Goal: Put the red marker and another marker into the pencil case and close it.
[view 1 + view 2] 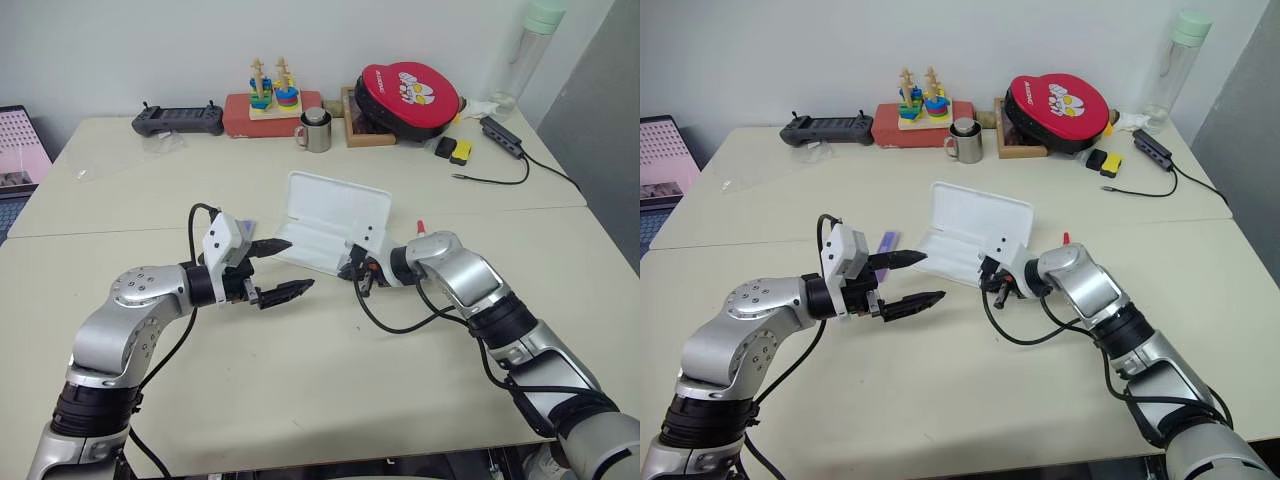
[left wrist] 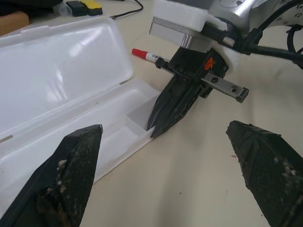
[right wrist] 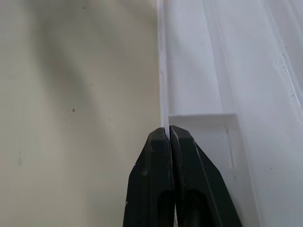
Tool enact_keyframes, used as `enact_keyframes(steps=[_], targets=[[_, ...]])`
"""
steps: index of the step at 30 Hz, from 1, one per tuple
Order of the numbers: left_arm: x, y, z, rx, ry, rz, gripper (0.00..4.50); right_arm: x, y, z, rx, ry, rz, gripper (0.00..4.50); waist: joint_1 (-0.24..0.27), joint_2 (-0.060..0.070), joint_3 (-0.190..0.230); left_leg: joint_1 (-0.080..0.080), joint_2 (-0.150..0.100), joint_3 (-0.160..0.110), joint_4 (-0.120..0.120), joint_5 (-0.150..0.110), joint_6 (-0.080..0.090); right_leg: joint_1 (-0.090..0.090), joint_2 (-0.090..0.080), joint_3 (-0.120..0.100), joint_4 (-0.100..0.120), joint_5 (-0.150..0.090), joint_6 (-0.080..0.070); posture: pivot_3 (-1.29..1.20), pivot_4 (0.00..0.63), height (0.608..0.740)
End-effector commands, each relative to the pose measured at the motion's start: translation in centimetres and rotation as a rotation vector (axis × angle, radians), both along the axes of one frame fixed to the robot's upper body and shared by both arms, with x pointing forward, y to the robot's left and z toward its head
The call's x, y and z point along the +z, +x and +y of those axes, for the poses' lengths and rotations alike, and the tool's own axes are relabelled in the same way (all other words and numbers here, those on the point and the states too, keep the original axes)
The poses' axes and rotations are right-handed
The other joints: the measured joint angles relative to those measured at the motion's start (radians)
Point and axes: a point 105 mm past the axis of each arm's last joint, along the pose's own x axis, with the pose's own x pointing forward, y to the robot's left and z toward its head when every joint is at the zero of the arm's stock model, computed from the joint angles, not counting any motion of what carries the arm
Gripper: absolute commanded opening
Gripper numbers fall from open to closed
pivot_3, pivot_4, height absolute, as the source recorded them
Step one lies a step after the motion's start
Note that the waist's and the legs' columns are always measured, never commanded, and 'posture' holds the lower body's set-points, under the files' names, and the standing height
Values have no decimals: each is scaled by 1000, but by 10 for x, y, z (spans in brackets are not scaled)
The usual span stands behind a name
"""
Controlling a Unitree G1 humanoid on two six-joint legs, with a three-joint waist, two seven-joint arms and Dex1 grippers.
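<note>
Pencil case (image 1: 335,232) is lying open at table centre, lid propped toward 12 o'clock, tray empty. Right gripper (image 2: 158,124) is pressing its fingertips together on the tray's near corner wall; jaws are together with the thin wall between them. Left gripper (image 1: 284,267) is hovering at 9 o'clock of the case, spread wide, holding nothing. Red marker (image 2: 144,55) is lying on the table at 3 o'clock of the case, behind the right wrist. Purple marker (image 1: 886,243) is resting at 9 o'clock, behind the left gripper.

Judgement: the case looks thin, light and slippery, likely sliding when nudged; steady it by the tray wall. Markers are stiff and smooth; pinch mid-barrel.
</note>
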Motion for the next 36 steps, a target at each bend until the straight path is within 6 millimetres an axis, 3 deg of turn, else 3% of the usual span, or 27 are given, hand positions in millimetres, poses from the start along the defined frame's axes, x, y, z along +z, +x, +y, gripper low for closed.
enact_keyframes(steps=[1,8,15,20,24,30,34,36], targets=[[11,-13,7,2,16,-20,4500,14,-33,9,198,43,-43,27,0,0,0,0,0,0,0,0,0,0,0,0,0,0,0,0,150,740],[9,-27,14,11,41,15,4500,-2,-62,5,323,-10,-15,27,4,0,0,0,0,0,1,0,0,1,0,1,0,0,0,0,150,740],[9,-32,9,-23,61,32,4500,-11,-65,8,332,-26,-17,27,3,0,0,0,0,0,1,0,0,1,0,1,2,0,0,0,150,740],[12,-29,3,-54,79,11,4500,1,-60,5,294,29,-35,1344,4,0,0,0,0,0,2,0,0,1,0,1,2,0,0,0,150,740],[22,-26,-11,-112,57,-26,4500,30,-55,-11,174,191,-38,2367,7,0,0,-2,0,-2,5,0,0,1,0,1,3,0,0,0,150,740],[29,-24,-36,-211,30,-55,4500,55,-41,-61,-153,338,-80,3657,13,0,0,-2,-1,-1,7,0,0,1,-1,1,7,0,0,0,150,740],[30,-22,-49,-267,17,-64,4500,47,-16,-103,-536,313,-125,4460,14,-1,0,-2,-1,0,8,0,0,0,-1,4,9,0,0,0,150,740],[28,-19,-53,-284,27,-71,4500,34,-6,-119,-718,260,-120,4496,13,-1,0,-1,-1,0,8,0,0,0,-1,4,9,0,0,0,150,740]])
